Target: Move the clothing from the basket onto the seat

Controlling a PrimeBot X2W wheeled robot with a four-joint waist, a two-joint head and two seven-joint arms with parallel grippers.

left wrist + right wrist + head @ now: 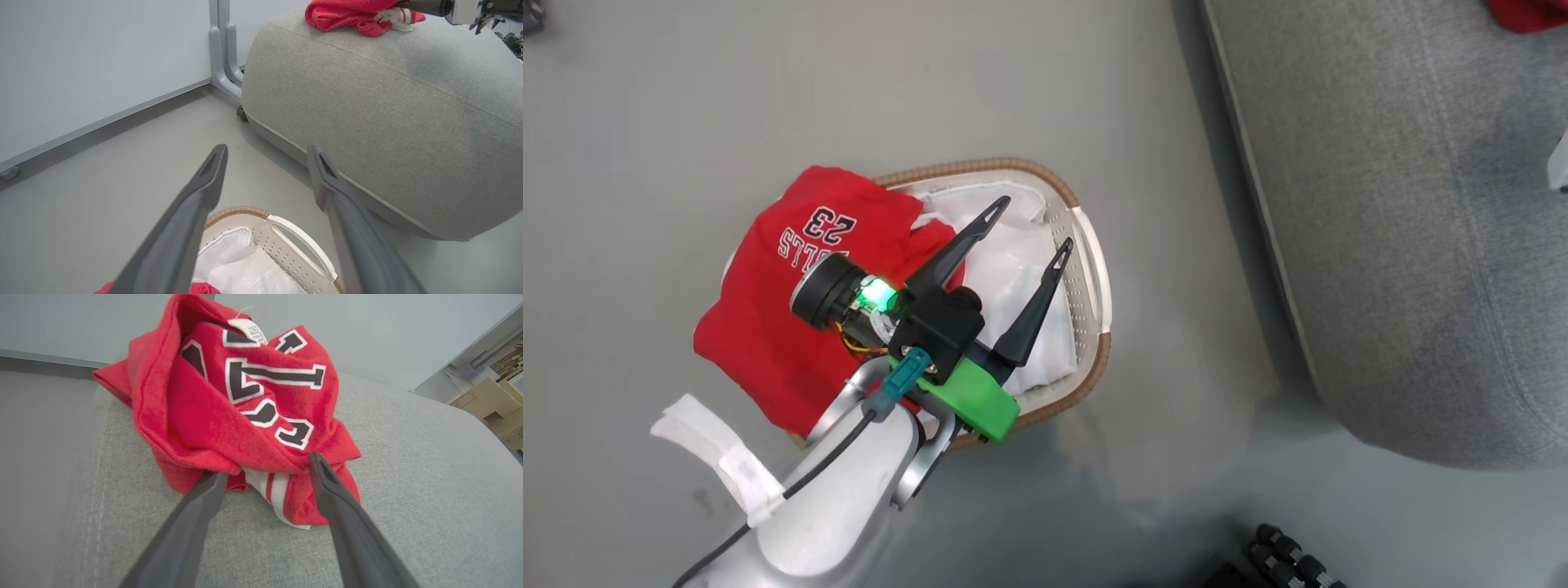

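Now, your left hand (1036,221) hangs spread over the basket (1094,269). The numbered jersey (800,278) drapes across its left rim, lettering upside-down in head view. Your right hand (268,467), also spread, straddles the other garment (245,408), bunched on the seat (429,506).

Red jersey (768,327) covers half the basket (1096,273); rest open.

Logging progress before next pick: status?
Left gripper open above the oval white plastic basket. Right gripper open at the red white-trimmed garment lying on the grey fabric seat. Red "BULLS 23" garment draped over basket rim. Nothing blocking.
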